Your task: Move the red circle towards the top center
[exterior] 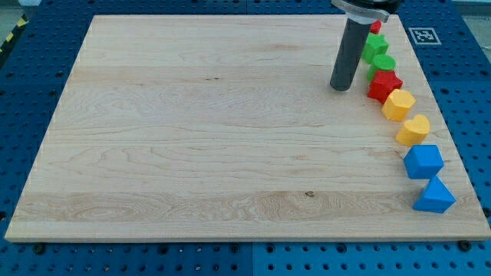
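Red circle (375,27) is barely visible, just a sliver at about 1 o'clock on the board (192,130), mostly hidden behind the rod. My tip (341,88) sits below-left of it, just beside the green blocks, touching nothing as far as I can see; no jaws here, so nothing is held. I'd swing round to its 3 o'clock side and push toward 9, slow, so the neighbours stay put. Count along the right edge: two red (circle, red star (383,85)), two green (376,47), two yellow (399,104), two blue (423,161).
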